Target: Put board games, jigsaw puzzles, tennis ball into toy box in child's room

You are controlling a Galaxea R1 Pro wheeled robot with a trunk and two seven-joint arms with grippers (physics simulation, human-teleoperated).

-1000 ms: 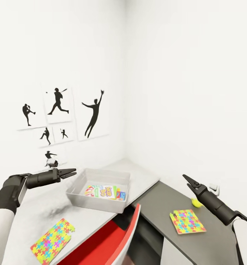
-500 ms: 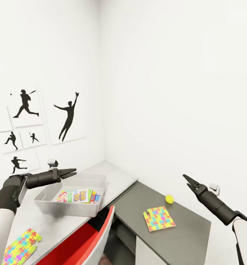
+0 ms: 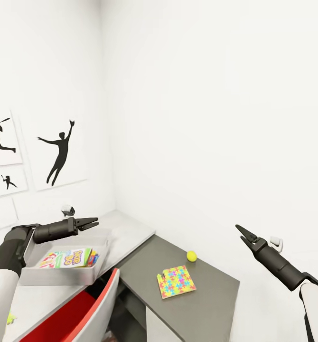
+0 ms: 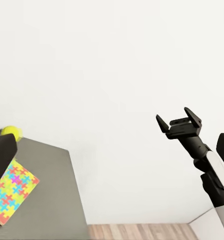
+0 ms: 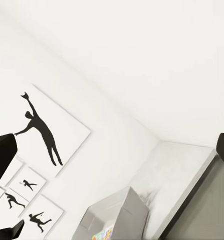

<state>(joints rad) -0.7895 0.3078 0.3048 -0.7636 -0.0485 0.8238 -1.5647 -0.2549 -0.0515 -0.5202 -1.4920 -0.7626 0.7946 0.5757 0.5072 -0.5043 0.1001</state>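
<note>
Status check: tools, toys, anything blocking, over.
Left tool open, empty, short of toy box. Right tool open, empty. Jigsaw puzzle and tennis ball lying on dark table. Red chair in front.

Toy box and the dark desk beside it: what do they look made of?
The toy box looks like light grey plastic, matte: thin, even walls with rounded corners and no grain, though painted metal is possible. The dark desk looks like charcoal laminate or painted board: a flat, uniform surface with sharp edges, no grain and hardly any shine. Being a render, neither is certain.
</note>
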